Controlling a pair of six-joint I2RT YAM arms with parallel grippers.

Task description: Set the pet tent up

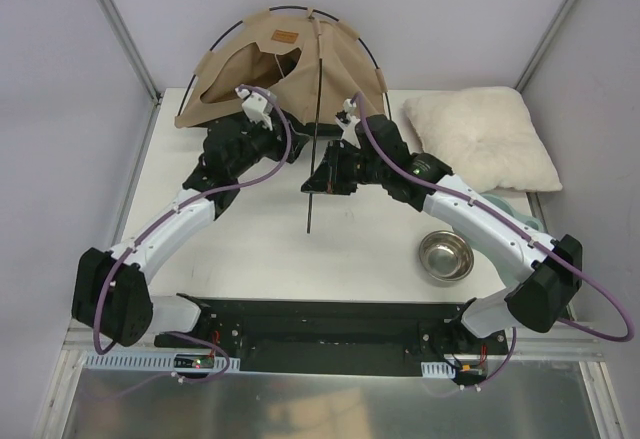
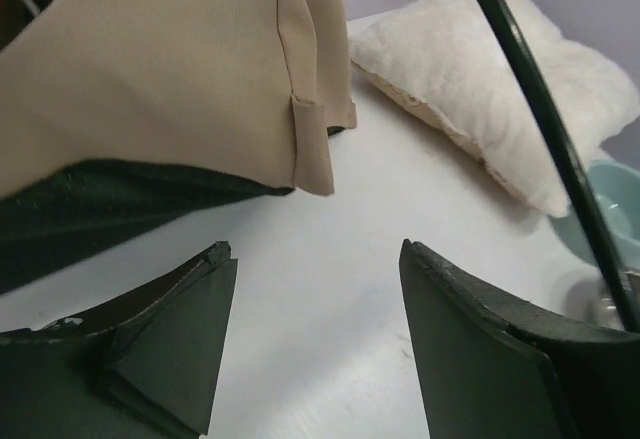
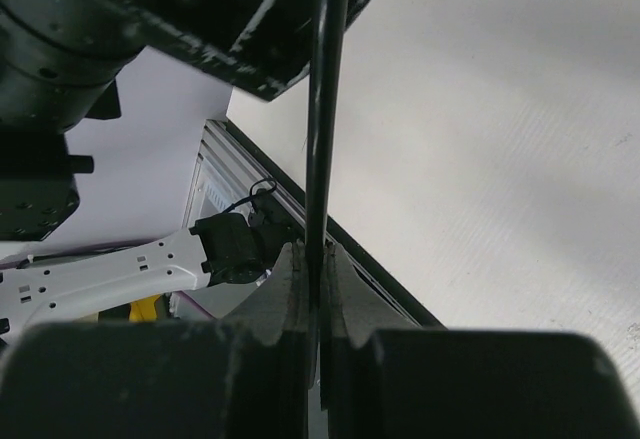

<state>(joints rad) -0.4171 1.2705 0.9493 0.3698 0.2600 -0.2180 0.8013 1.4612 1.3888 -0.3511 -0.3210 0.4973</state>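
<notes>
Top external view: on the white desk (image 1: 260, 249), one tan pet tent (image 1: 270, 64) stands partly raised at the far edge, left of centre. One fluffy pillow (image 1: 482, 139) lies far right and one steel bowl (image 1: 446, 256) near right. Poling seems the step in hand: the right pincer (image 3: 313, 259) is clamped tight on one straight black pole (image 1: 311, 209), while the left pincer (image 2: 315, 259) gapes wide, empty, beside the tent's hem. Next, I judge, the pole's near end needs bending toward a corner.

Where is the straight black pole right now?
Top view, centre: the black pole runs from the pet tent toward the near edge, clamped in the right end effector.
</notes>
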